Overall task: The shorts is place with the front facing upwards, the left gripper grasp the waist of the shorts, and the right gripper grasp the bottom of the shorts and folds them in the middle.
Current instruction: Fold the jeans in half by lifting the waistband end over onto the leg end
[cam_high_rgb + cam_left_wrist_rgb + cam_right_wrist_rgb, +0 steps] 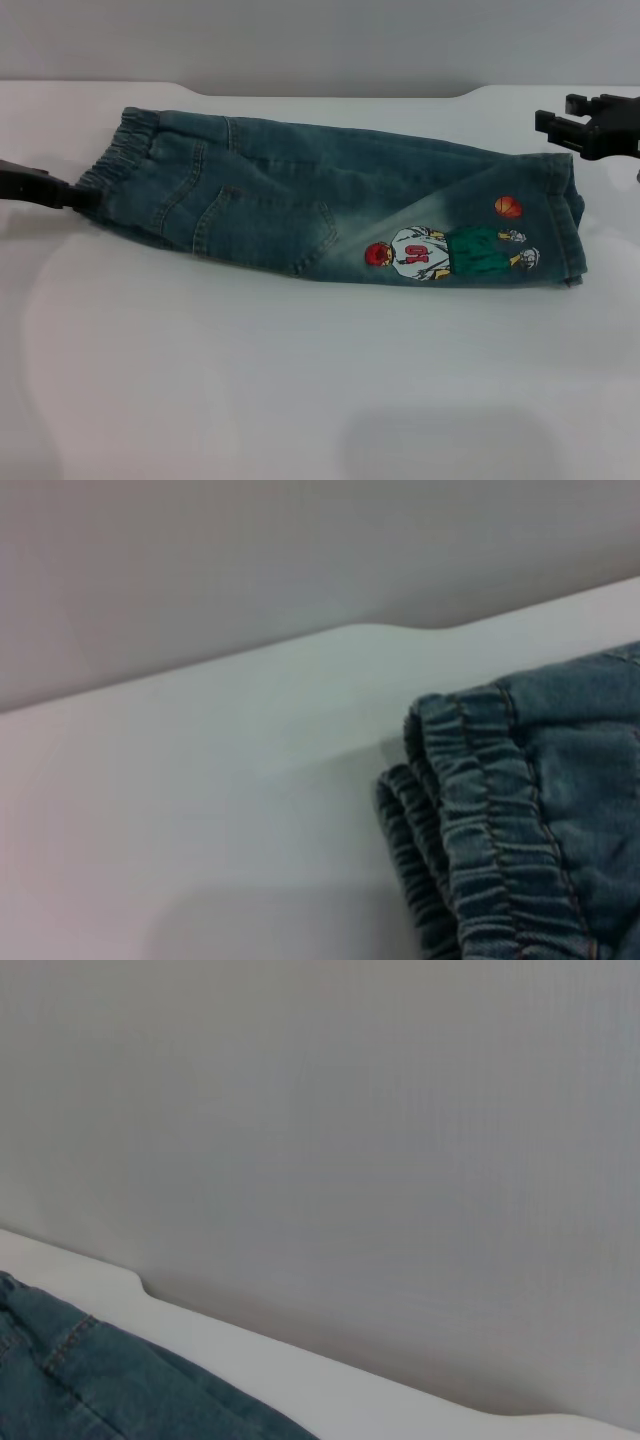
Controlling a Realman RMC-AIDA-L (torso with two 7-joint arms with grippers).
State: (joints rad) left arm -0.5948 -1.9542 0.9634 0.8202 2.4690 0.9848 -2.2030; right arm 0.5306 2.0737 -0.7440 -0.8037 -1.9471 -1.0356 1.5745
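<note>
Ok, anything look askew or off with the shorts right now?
The shorts lie slanted across the table, already doubled lengthwise, creased mid-length. The left gripper is at the waist; the right gripper hangs off the leg hems.

White table [300,380], smooth, with a notched far edge against a grey wall [320,40]. Directly on it, only denim shorts [300,200], folded lengthwise, waist [125,150] toward the left, hems [572,220] toward the right.

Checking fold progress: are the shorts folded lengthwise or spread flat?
Folded lengthwise: the shorts form one narrow strip, and the waist shows two stacked elastic layers.
</note>
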